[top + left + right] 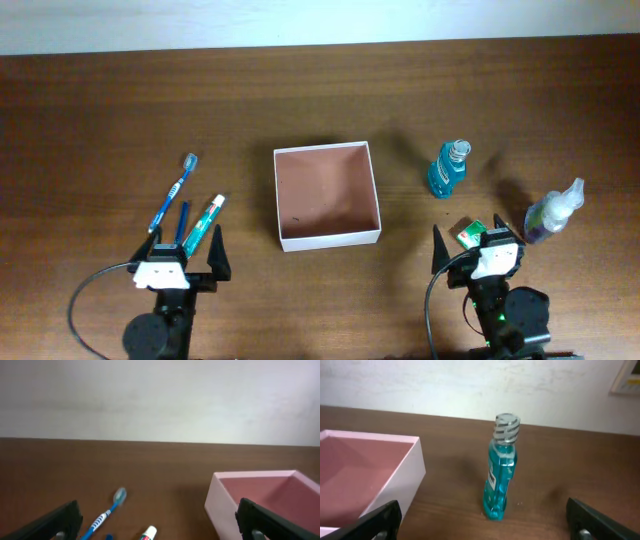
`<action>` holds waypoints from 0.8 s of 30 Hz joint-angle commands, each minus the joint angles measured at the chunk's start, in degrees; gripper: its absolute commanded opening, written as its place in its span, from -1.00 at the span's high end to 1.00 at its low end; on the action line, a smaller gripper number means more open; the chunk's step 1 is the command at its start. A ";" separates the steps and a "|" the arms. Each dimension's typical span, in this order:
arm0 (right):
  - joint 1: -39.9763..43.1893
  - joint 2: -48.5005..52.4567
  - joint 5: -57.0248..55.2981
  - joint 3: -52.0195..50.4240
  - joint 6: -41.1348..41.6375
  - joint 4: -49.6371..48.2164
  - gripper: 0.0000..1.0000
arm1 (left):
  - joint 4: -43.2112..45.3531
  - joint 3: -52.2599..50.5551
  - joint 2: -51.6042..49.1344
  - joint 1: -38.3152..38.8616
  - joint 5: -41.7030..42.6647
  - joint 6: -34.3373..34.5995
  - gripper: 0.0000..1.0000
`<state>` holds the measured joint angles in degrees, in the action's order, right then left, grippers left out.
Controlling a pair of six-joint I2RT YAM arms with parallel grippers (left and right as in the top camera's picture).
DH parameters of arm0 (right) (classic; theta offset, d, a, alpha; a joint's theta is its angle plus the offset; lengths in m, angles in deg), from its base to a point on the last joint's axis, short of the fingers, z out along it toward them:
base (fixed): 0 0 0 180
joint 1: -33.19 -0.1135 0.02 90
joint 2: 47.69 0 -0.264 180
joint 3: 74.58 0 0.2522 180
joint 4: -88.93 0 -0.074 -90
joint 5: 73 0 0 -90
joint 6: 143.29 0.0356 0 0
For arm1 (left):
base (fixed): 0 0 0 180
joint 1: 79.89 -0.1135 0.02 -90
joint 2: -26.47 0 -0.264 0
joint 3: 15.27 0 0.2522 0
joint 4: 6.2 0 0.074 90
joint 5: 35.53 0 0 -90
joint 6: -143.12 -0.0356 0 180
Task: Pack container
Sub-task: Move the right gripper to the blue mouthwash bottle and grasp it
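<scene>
The container, a square shallow box with white walls and a reddish-brown inside, sits empty at the table's middle. It also shows in the left wrist view and the right wrist view. My left gripper is open and empty near the front edge, left of the container, with a toothbrush, a dark blue pen and a toothpaste tube just beyond it. My right gripper is open and empty at the front right, facing an upright teal mouthwash bottle.
A small green carton lies right by my right gripper. A clear spray bottle with purple liquid stands at the far right. The toothbrush and the toothpaste cap show between my left fingers. A white wall runs behind the table.
</scene>
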<state>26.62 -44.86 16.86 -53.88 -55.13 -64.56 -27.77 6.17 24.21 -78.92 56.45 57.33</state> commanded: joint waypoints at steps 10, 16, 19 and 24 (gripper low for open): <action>0.24 33.68 -0.26 34.23 4.24 17.40 -0.97 | -11.54 28.92 -28.83 -0.02 0.61 0.94 -0.99; 0.35 56.41 -0.46 62.34 4.20 36.00 -0.97 | -25.79 43.85 -44.11 -0.02 0.61 0.94 -0.99; 1.53 66.99 -0.11 75.41 3.58 44.39 -0.97 | -34.01 50.71 -49.35 -0.02 0.61 0.92 -0.99; 5.03 80.21 0.57 89.31 2.69 53.42 -0.97 | -42.71 57.40 -54.99 -0.02 0.61 0.92 -0.99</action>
<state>29.59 30.05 17.10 30.03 -51.75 -13.72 -67.77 59.96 -28.42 -78.90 56.62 57.52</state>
